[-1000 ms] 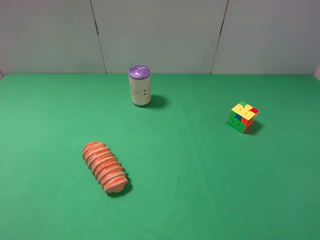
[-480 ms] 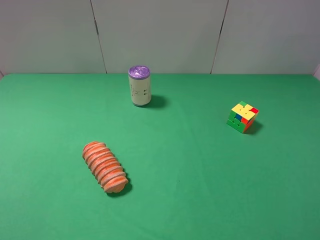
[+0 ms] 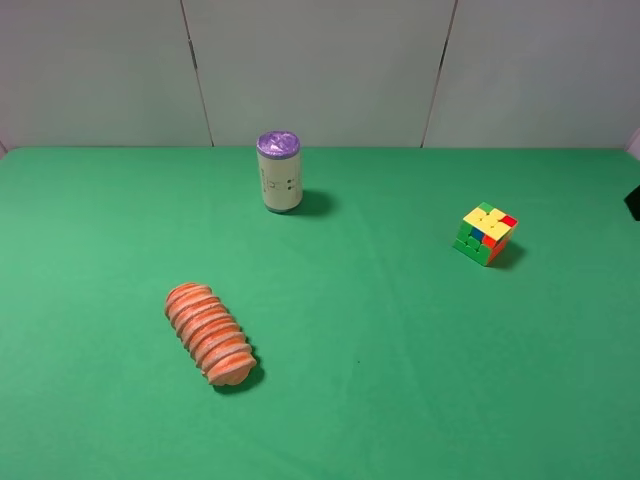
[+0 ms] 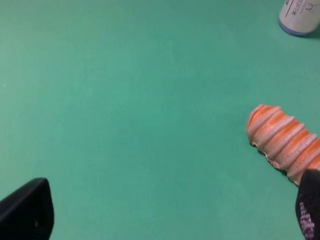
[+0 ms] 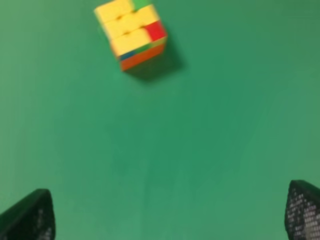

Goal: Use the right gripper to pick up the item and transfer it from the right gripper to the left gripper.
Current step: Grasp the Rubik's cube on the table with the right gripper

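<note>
The puzzle cube (image 3: pixel 486 234) sits on the green table at the right, its top mostly yellow with red and green squares. It also shows in the right wrist view (image 5: pixel 132 31), some way ahead of my right gripper (image 5: pixel 170 212), which is open and empty with both fingertips at the frame's corners. A black sliver of the right arm (image 3: pixel 634 203) shows at the exterior view's right edge. My left gripper (image 4: pixel 170 210) is open and empty above the cloth, one fingertip beside the orange loaf; it is out of the exterior view.
A ridged orange loaf (image 3: pixel 208 333) lies at the front left and shows in the left wrist view (image 4: pixel 285 142). A purple-lidded can (image 3: pixel 279 171) stands at the back centre, its base showing in the left wrist view (image 4: pixel 301 17). A grey wall stands behind the table.
A black part of the right arm has come into view at the right edge of the exterior view. The cube, loaf and can have not moved.
</note>
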